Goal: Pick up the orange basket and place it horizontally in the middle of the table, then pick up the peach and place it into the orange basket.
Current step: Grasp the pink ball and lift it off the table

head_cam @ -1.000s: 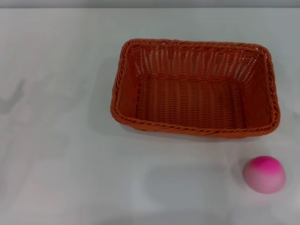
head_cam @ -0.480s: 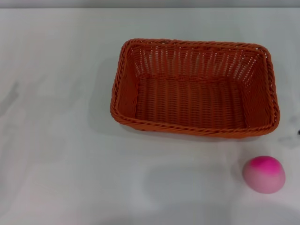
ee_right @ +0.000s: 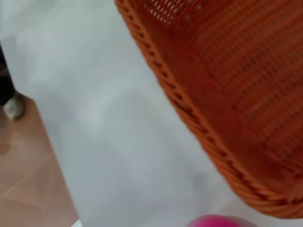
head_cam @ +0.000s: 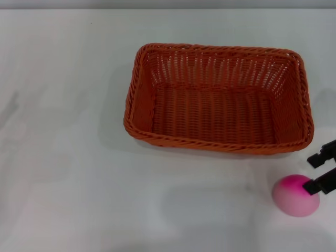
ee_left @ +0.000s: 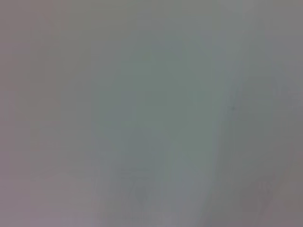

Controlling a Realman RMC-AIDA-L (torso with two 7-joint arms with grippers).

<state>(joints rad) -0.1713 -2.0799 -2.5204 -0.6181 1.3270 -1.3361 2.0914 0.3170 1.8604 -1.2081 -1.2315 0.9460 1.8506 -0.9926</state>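
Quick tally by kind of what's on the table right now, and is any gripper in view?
Baskets: 1, the orange basket, empty.
Fruit: 1, the peach, on the table near the basket's right front corner.
Grippers in view: 1, the right gripper, open at the peach.
Total: 3.

basket (head_cam: 218, 98) woven wicker-look, ribbed and rough, braided rim; peach (head_cam: 295, 196) smooth, matt skin; table (head_cam: 63, 157) plain white, smooth, slightly glossy; floor (ee_right: 23, 156) wood-look
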